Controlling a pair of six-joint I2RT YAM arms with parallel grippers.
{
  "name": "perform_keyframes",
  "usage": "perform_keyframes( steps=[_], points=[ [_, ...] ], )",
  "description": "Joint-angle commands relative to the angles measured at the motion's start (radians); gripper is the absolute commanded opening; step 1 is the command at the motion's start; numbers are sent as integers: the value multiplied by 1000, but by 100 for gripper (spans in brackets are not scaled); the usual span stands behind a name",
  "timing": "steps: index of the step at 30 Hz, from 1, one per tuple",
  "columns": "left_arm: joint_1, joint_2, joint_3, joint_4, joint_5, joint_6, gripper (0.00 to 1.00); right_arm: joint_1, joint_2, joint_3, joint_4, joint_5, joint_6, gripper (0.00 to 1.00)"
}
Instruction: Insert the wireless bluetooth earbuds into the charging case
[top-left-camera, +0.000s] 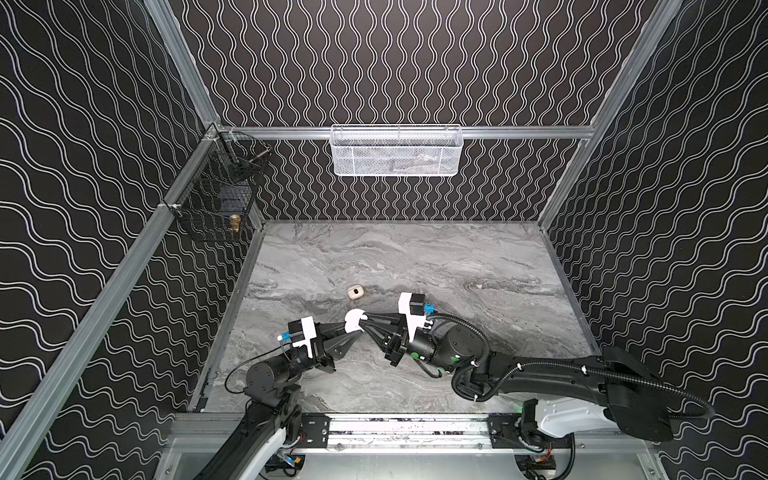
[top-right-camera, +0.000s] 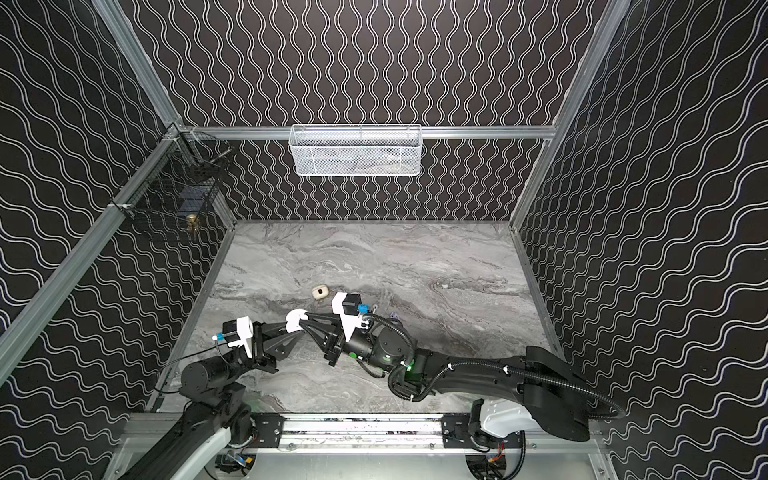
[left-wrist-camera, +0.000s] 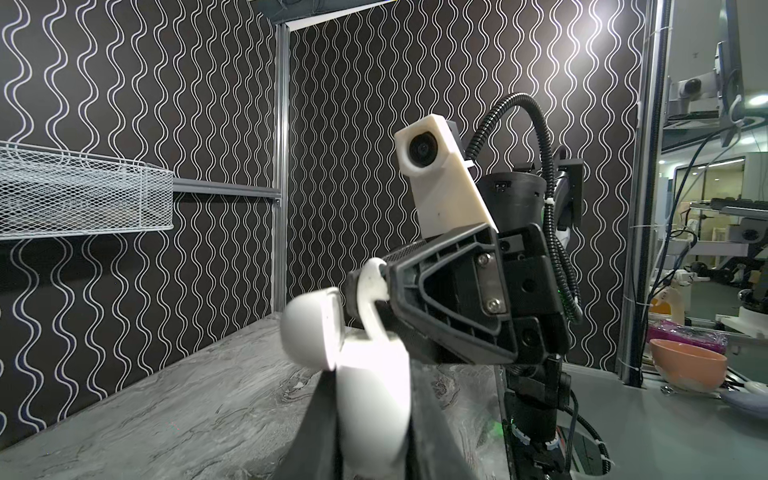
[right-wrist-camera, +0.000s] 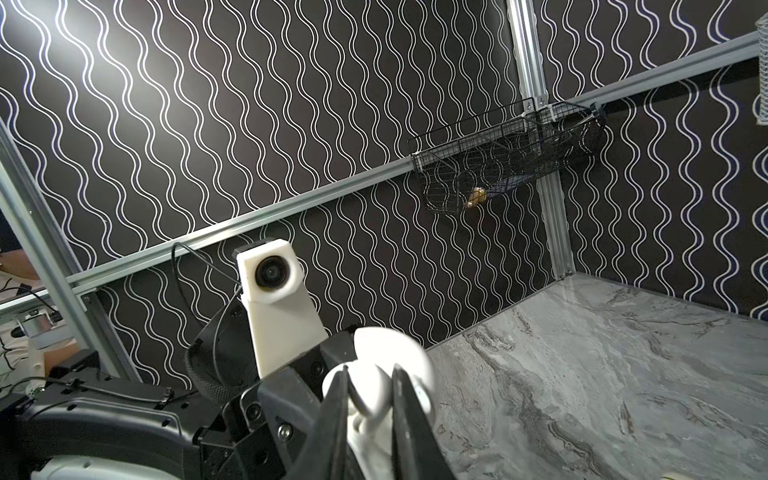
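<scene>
Left wrist view: left claw (left-wrist-camera: 370, 436) is clamped tight on the open white case (left-wrist-camera: 374, 374) over the surface (left-wrist-camera: 187, 407); right claw (left-wrist-camera: 358, 293) pinches an earbud (left-wrist-camera: 372, 286) at its mouth.

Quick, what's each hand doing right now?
Left hand: closed, holding the case.
Right hand: closed, holding an earbud.

You are getting the white charging case (left-wrist-camera: 374, 386) blurring in the left wrist view, with the left gripper (left-wrist-camera: 368, 415) running off the picture's edge. The right gripper (right-wrist-camera: 370, 399) is covering much of the earbud (right-wrist-camera: 360, 422) in the right wrist view, and the case's sockets are hiding in every view. In both top views the earbud is showing as a speck, and the small beige thing (top-left-camera: 354, 292) is sitting too small to identify.
</scene>
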Motion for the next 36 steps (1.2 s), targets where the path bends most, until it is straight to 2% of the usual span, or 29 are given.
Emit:
perform_keyframes(
  steps=[1,10,17,23,31,36],
  points=[
    [0,1,6,71,-21,-3,0,7,8,-5,-46,-53,-4,19],
    [-1,7,3,105,2,4,0,16,14,-17,-67,-55,-9,20],
    [0,-22,-2,140,40,12,0,18,-2,-42,-90,-15,-15,21],
    [-1,-21,-14,218,101,18,0,18,9,-28,-123,-22,-11,20],
    [0,-8,-14,266,109,4,0,23,8,-46,-118,-51,-10,21],
    [-1,4,-18,308,115,-9,0,30,17,-54,-122,-56,-16,25]
  ],
)
